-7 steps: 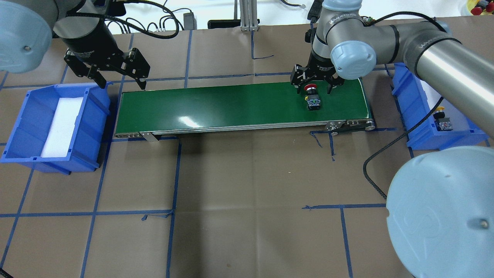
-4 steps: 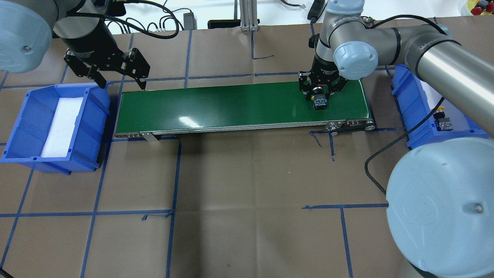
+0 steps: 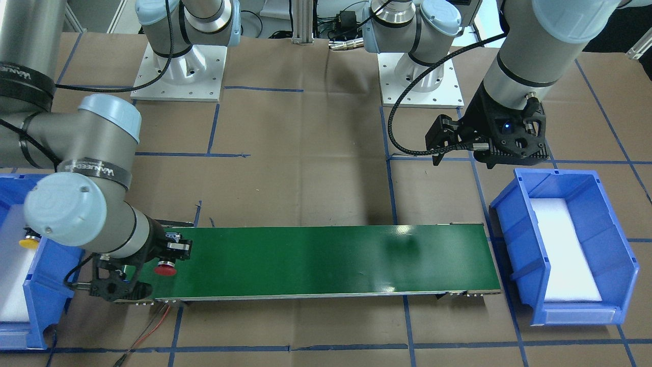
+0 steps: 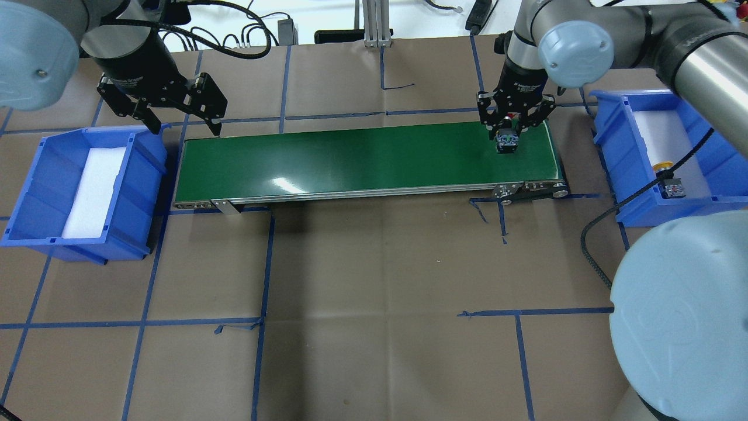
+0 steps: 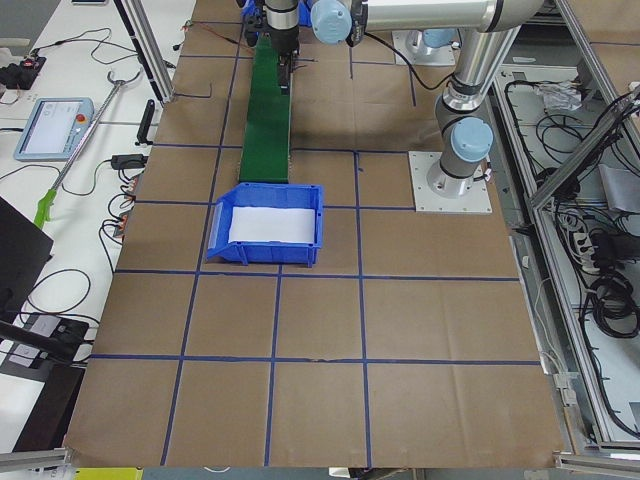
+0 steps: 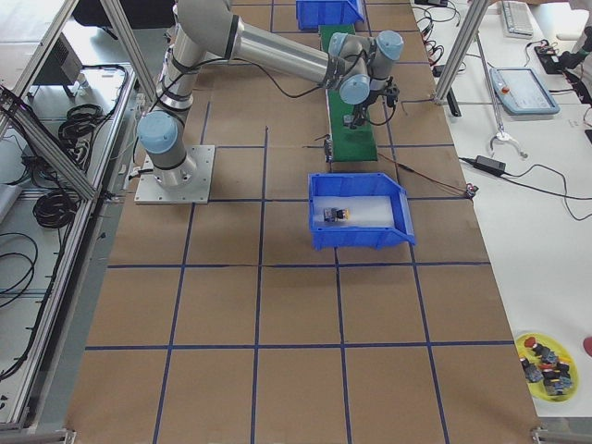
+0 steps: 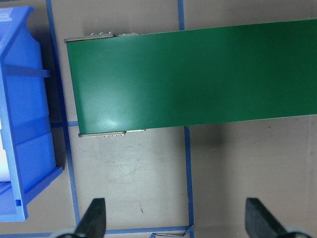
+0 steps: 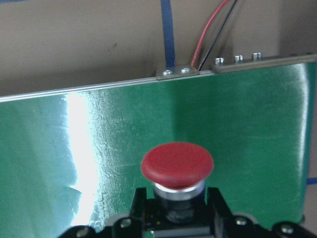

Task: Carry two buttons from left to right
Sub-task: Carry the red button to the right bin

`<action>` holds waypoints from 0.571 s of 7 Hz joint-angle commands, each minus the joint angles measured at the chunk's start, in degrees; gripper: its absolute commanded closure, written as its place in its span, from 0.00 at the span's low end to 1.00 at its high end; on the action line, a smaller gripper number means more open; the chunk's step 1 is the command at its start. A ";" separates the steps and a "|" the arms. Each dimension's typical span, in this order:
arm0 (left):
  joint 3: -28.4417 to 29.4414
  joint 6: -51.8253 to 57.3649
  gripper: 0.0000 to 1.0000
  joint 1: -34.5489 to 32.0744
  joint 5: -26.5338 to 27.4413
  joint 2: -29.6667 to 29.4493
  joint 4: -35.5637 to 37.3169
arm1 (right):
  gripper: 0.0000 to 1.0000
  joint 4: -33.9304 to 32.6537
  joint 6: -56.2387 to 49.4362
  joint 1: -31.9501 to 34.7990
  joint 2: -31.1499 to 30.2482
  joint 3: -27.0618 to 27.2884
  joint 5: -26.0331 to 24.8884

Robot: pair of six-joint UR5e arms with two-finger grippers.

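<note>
The red-capped button [image 4: 506, 142] is held in my right gripper [image 4: 507, 135], which is shut on its black-and-grey body over the right end of the green conveyor belt [image 4: 350, 158]. The right wrist view shows the red cap [image 8: 177, 165] between the fingers [image 8: 138, 199]. The front view shows the cap [image 3: 164, 268] under the right gripper [image 3: 163, 261]. The yellow-capped button [image 4: 667, 170] lies in the right blue bin [image 4: 613, 126]; it also shows in the front view [image 3: 28, 241]. My left gripper [image 4: 186, 126] is open and empty above the belt's left end.
The left blue bin [image 4: 146, 152] holds only a white foam pad and stands beside the belt's left end [image 7: 74, 84]. A black cable [image 4: 590, 234] hangs from the right arm over the table. Red and black wires [image 3: 153, 321] run out from the belt's end.
My right gripper shut on the red-capped button and carried it right along the belt toward its right end. The left arm has not moved.
</note>
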 commanded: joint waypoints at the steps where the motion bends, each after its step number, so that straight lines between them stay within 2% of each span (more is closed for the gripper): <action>1: 0.09 0.00 0.00 0.09 0.00 -0.09 0.00 | 0.95 2.63 -10.52 -8.51 -2.74 -4.17 0.14; 2: 0.09 0.00 0.00 0.09 0.00 -0.01 0.00 | 0.95 2.72 -20.69 -14.22 -1.97 -6.11 0.05; 4: 0.09 0.00 0.00 0.18 0.00 0.00 0.00 | 0.95 2.20 -30.43 -22.15 0.49 -7.53 -0.47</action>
